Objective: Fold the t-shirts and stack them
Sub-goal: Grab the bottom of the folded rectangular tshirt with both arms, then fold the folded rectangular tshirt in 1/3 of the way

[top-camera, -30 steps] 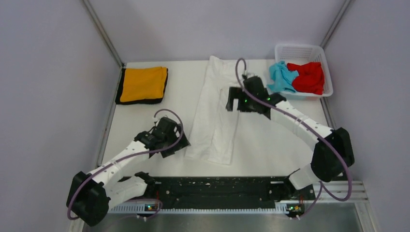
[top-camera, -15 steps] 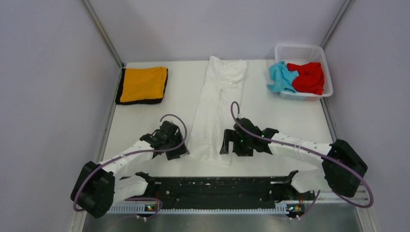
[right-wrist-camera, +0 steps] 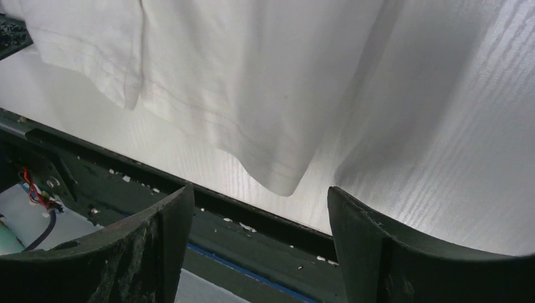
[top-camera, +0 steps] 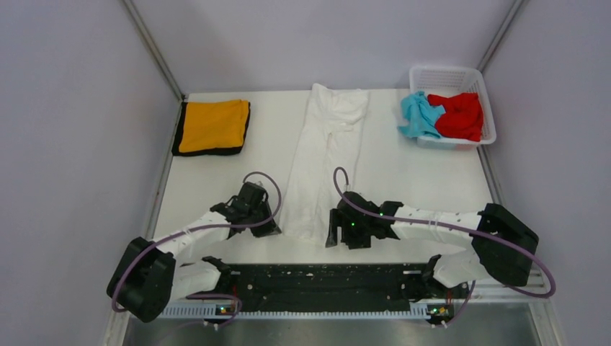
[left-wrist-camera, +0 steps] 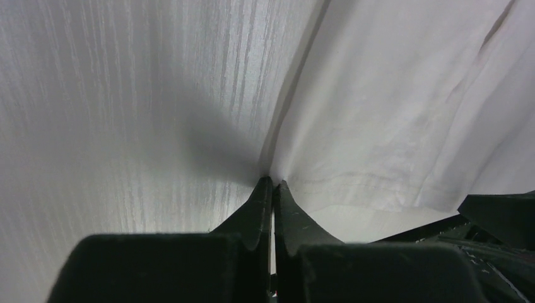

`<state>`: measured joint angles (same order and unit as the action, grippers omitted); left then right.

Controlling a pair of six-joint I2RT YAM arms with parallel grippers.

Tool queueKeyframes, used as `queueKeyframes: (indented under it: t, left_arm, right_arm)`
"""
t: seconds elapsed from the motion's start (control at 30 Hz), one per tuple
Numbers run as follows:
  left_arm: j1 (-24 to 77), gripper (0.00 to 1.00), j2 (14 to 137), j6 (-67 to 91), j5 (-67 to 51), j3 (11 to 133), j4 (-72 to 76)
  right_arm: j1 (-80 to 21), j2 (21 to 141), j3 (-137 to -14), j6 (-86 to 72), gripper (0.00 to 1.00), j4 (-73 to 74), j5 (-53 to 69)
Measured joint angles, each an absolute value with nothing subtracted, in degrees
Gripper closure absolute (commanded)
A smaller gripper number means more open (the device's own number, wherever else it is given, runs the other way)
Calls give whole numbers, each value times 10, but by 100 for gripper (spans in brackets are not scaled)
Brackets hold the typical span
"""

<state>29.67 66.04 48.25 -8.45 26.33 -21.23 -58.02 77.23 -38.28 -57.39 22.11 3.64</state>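
Note:
The large white t-shirt (top-camera: 324, 155) lies as a long narrow strip down the middle of the table, collar end far, hem near. My left gripper (top-camera: 274, 229) is at the hem's near-left corner. In the left wrist view its jaws (left-wrist-camera: 272, 180) are shut, and the white cloth (left-wrist-camera: 378, 126) puckers into their tips. My right gripper (top-camera: 333, 234) stands open at the near-right hem corner. That corner of the white shirt (right-wrist-camera: 284, 180) hangs just beyond the gap between its fingers (right-wrist-camera: 258, 188). A folded orange t-shirt with black trim (top-camera: 212, 125) lies at the far left.
A white lattice basket (top-camera: 447, 74) at the far right holds a crumpled light blue t-shirt (top-camera: 419, 114) and a red one (top-camera: 457, 114). The black mounting rail (top-camera: 324, 277) runs along the near table edge, right under the right fingers. Grey walls close in both sides.
My right arm came from the shirt's far half down to the near hem, its jaws narrowing a little. My left gripper slid slightly nearer and shut at the hem corner.

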Motion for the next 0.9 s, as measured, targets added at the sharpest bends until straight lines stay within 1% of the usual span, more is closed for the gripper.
queueKeyframes:
  t: [0.13,0.33,0.4,0.43,0.5,0.53,0.6,0.63,0.8,0.9]
  left_arm:
    - [297,100,644,483,-98,246,-195]
    - [297,100,615,483,-121,221,-181]
    - [297,100,606,484,-126,214,-181]
    - [297,100,603,485,-127,212,-181]
    - [297,100,597,489,-132,206,-178]
    - [297,100,595,493,-136,202,-173]
    - [297,100,594,499,-142,196,-164]
    - [298,100,594,501,-144,195,-160]
    - [304,100,590,513,-152,189,-157]
    - [312,100,566,520,-152,183,-179]
  right_arm:
    - [-580,773,-377,-584,29,225,10]
    - [-580,775,-370,-592,43,222,-26]
    - [-580,775,-368,-594,50,219,-31]
    - [-580,776,-367,-594,55,218,-33]
    - [-580,780,-364,-593,68,209,-33]
    - [-580,782,-363,-592,76,203,-32]
    - [-580,785,-359,-589,95,193,-29]
    - [-580,785,-355,-586,100,188,-26]
    - [-581,773,-333,-587,100,169,-3]
    - [-590,743,-308,-588,100,171,16]
